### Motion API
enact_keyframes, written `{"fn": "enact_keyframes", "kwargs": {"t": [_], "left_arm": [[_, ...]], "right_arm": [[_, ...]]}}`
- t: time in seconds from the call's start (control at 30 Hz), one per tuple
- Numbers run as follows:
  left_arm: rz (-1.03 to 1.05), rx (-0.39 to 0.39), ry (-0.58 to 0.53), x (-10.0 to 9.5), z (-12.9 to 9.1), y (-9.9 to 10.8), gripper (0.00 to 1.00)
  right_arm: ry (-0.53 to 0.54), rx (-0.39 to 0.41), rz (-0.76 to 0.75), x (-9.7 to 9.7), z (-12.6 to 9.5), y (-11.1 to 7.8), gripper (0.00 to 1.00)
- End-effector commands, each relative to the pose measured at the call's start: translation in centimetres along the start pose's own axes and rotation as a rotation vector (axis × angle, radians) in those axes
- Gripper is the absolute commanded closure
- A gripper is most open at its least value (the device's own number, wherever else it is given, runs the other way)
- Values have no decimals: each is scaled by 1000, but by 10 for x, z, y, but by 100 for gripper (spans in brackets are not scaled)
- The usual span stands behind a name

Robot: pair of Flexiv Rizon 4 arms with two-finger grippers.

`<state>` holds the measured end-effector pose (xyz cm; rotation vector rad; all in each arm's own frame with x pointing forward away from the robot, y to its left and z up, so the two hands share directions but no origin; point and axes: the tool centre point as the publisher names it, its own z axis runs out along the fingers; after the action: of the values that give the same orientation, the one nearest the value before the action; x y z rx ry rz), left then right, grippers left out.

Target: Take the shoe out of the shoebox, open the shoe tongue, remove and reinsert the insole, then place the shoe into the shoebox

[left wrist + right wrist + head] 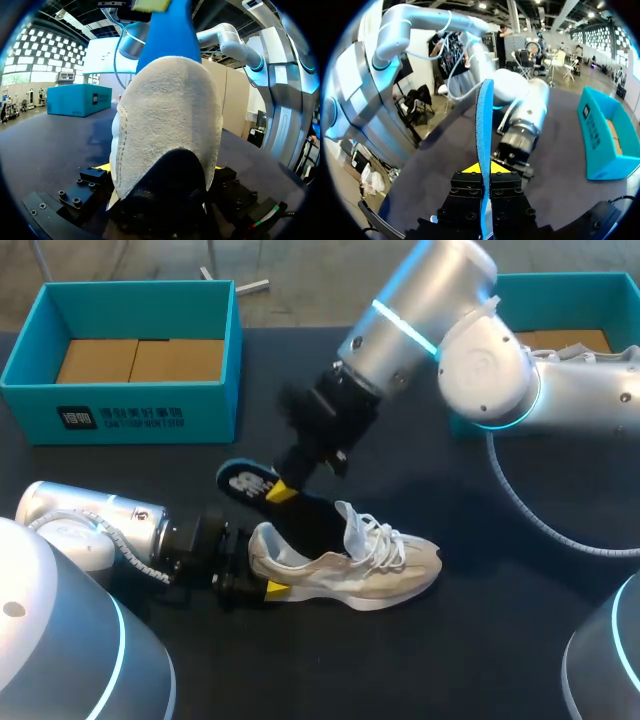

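Pinching the insole (247, 483), right tool (283, 490) hovers; left tool (268, 578) clamps shoe (350, 560) heel.

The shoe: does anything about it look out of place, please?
Only the insole, held up over the heel of the shoe by the right gripper; the left gripper clamps the heel. Nothing looks damaged.
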<state>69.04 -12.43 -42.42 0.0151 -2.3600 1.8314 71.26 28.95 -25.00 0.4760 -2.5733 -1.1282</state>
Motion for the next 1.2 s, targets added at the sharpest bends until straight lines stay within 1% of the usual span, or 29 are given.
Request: {"fn": "enact_keyframes", "kwargs": {"t": [0.03, 0.07, 0.17, 0.2, 0.3, 0.4, 0.43, 0.97, 1.13, 1.2], "left_arm": [[-1, -1, -3, 0, 1, 3, 100], [-1, -1, -3, 0, 1, 3, 100], [-1, -1, -3, 0, 1, 3, 100], [-1, -1, -3, 0, 1, 3, 100], [-1, -1, -3, 0, 1, 3, 100], [-1, -1, -3, 0, 1, 3, 100], [-1, -1, -3, 0, 1, 3, 100], [-1, -1, -3, 0, 1, 3, 100], [-1, -1, -3, 0, 1, 3, 100], [-1, -1, -3, 0, 1, 3, 100]], "right_arm": [[-22, -71, 8, 6, -23, 3, 100], [-28, -76, 11, 7, -29, 6, 100], [-73, -149, -11, 11, -46, 18, 100], [-101, -188, -34, 11, -52, 21, 100], [-150, -267, -106, 16, -70, 30, 100], [-168, -358, -154, 20, -84, 36, 100], [-174, -404, -154, 23, -92, 37, 100], [-174, -404, -154, 23, -92, 37, 100], [-243, -408, -124, 33, -135, 53, 100], [-254, -428, -108, 38, -149, 60, 100]]}}
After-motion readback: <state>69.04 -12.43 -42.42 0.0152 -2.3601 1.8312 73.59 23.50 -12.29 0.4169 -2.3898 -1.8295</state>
